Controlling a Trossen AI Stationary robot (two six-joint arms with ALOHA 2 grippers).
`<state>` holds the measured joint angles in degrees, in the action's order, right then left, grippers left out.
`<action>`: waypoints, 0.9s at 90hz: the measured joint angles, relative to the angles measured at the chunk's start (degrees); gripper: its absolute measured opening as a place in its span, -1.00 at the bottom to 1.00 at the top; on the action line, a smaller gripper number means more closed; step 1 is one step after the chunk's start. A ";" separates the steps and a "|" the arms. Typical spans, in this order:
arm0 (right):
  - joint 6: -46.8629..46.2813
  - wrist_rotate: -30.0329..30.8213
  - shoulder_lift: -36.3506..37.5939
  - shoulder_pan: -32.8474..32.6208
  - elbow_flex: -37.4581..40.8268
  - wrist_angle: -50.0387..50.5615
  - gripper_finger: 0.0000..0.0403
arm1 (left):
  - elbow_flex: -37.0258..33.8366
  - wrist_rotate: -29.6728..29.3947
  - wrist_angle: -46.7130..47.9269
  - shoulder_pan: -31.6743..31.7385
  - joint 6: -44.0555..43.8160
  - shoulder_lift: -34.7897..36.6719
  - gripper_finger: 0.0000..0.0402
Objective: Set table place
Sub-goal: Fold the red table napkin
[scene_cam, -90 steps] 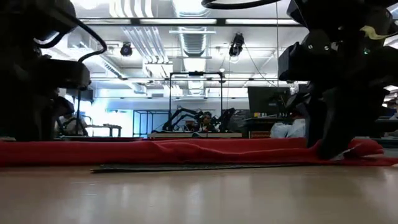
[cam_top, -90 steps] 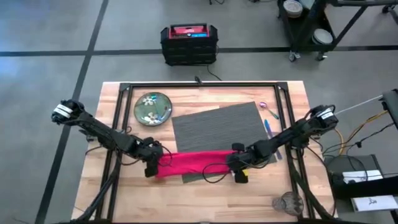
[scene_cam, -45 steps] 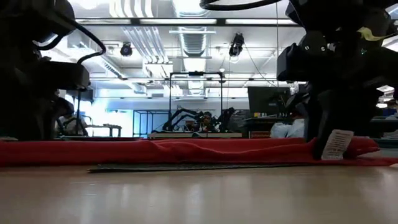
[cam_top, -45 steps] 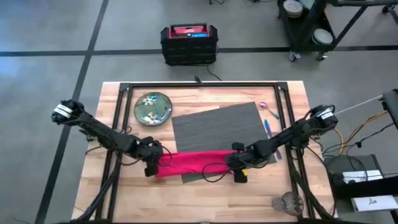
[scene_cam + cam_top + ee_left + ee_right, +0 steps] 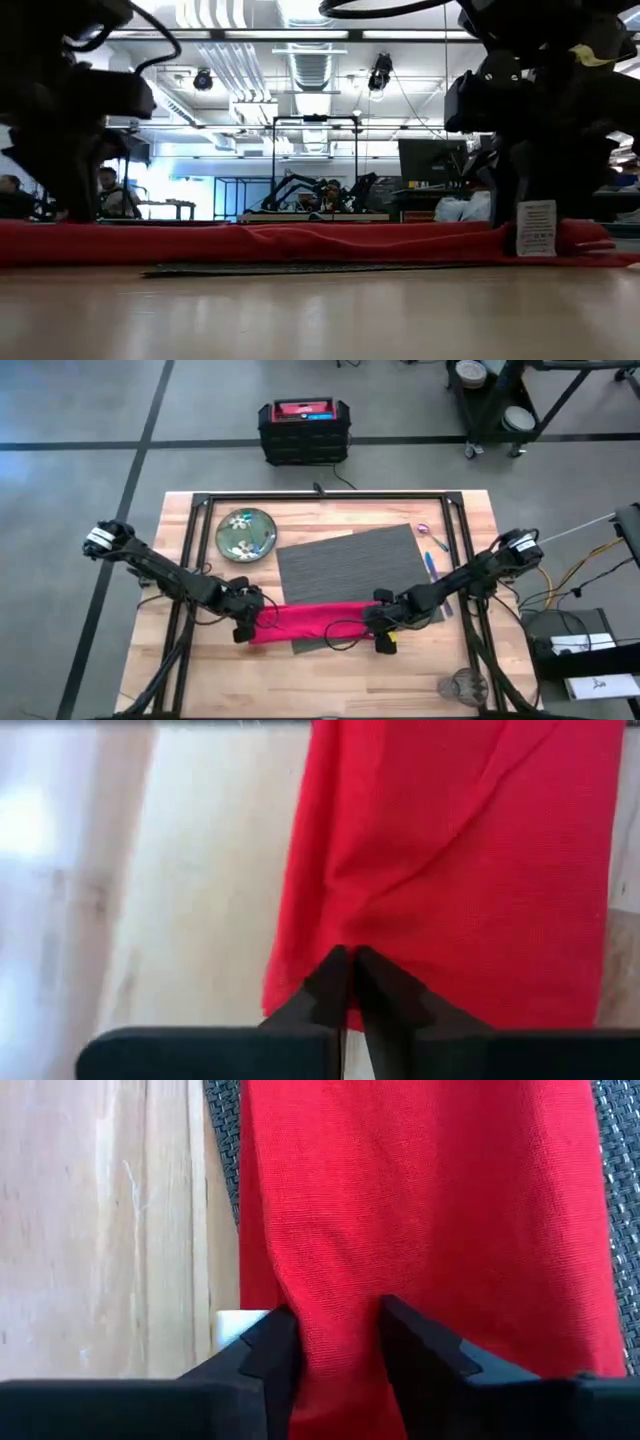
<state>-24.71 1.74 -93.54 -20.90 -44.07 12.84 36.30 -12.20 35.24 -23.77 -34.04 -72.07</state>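
You're holding the red napkin (image 5: 312, 622) along the placemat (image 5: 355, 565)'s near edge, L gripper (image 5: 348, 982) pinching its end tight, R gripper (image 5: 331, 1342) clamping a fold w/ fingers slightly apart, so be keeping both ends level & taut while laying it flat.

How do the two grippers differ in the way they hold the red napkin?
The left gripper is pinched shut on the napkin at its left end, over bare table. The right gripper has a wider gap, packed with cloth, at the right end, over the placemat. Both hold it low.
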 joint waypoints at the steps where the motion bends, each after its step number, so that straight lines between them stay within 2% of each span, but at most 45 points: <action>1: 0.00 0.00 0.00 -0.01 0.00 0.00 -0.38 | 0.22 -0.37 0.37 -0.01 0.07 0.00 -0.99; 17: -0.04 -0.07 0.00 -0.18 -0.02 0.07 -0.35 | 0.82 -3.84 4.88 0.00 -0.59 0.04 -1.00; 34: -0.11 -0.09 0.00 -0.18 -0.02 0.30 -0.40 | -1.47 -3.90 5.43 0.00 -2.11 -0.20 -1.00; 51: -0.49 -0.41 0.02 -0.18 -0.02 0.37 -0.44 | -0.87 -3.42 4.79 0.02 -1.86 -0.20 -0.96; 64: -2.35 -0.92 0.27 -0.22 -0.04 0.42 -0.36 | 1.21 -1.75 5.26 0.02 -0.57 -0.20 -0.80; 81: -2.41 -2.32 2.88 -0.22 -0.62 1.48 -0.13 | 5.23 0.03 11.34 -0.02 0.25 -0.20 -0.45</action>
<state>-27.12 -0.58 -90.66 -21.12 -44.69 14.32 41.52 -12.17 46.58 -23.79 -33.79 -72.27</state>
